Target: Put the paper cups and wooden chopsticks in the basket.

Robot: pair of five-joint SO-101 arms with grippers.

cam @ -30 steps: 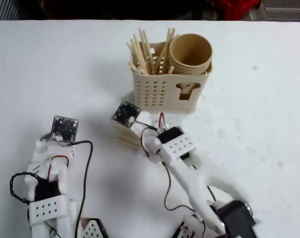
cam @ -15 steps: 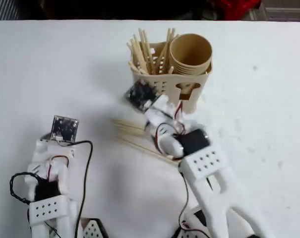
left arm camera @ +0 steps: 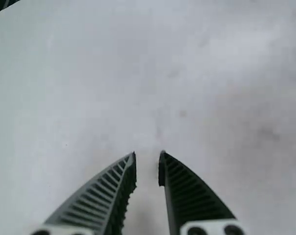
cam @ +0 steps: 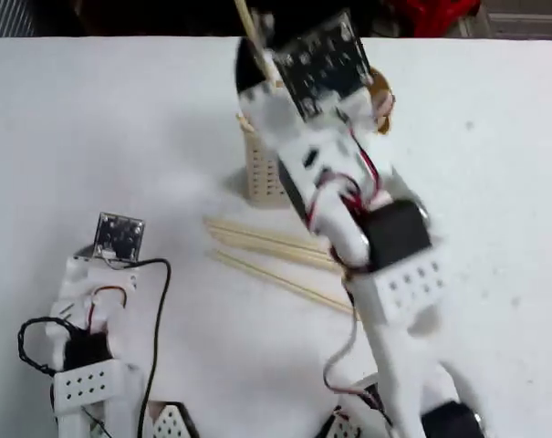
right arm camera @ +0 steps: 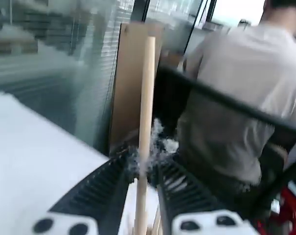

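Though below chopstick (cam: 254, 29), basket (cam: 260, 175) with cups (cam: 383, 99)

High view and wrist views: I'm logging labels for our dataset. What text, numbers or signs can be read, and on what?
None can be read. The camera boards on the arms carry specks too small to read; the basket, the chopsticks on the table and the chopstick in the right gripper bear no print.

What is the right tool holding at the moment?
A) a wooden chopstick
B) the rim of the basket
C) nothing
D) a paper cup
A: the right wrist view shows the right tool shut on a single wooden chopstick, which sticks out past its tips.
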